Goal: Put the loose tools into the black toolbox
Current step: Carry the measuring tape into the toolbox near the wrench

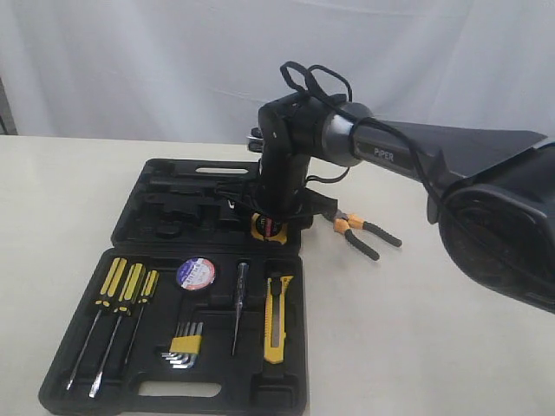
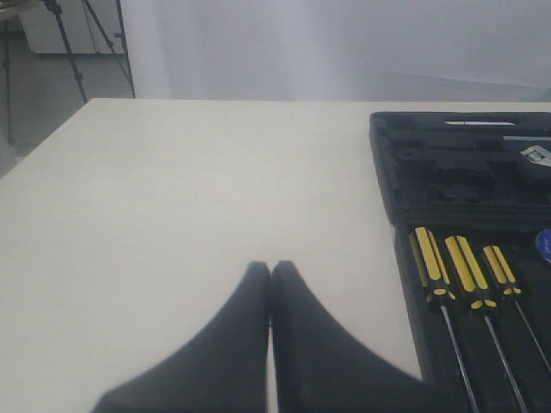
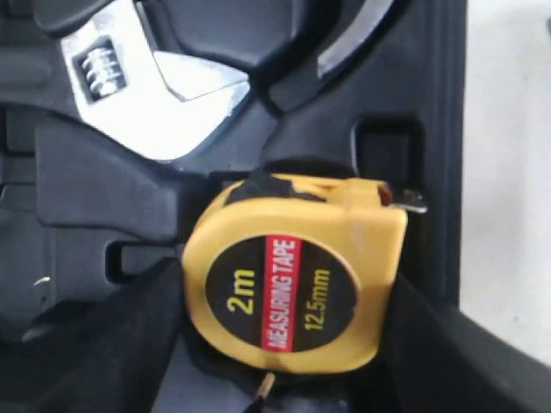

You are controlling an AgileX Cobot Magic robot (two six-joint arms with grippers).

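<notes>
Within the black toolbox [image 1: 139,204] lie utility knife [image 1: 277,321] and tape roll [image 1: 195,274]; right end effector [image 1: 270,221] grips the tape measure [image 3: 293,284].

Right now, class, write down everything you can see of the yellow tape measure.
The yellow tape measure is a rounded, plastic-looking case. Its round black face is crossed by a red band reading MEASURING TAPE, with 2m and 12.5mm in yellow. A metal hook sticks out at one corner. It is label-up within the black toolbox, near an adjustable wrench. The right gripper is closed on it, fingers against two opposite sides.
</notes>
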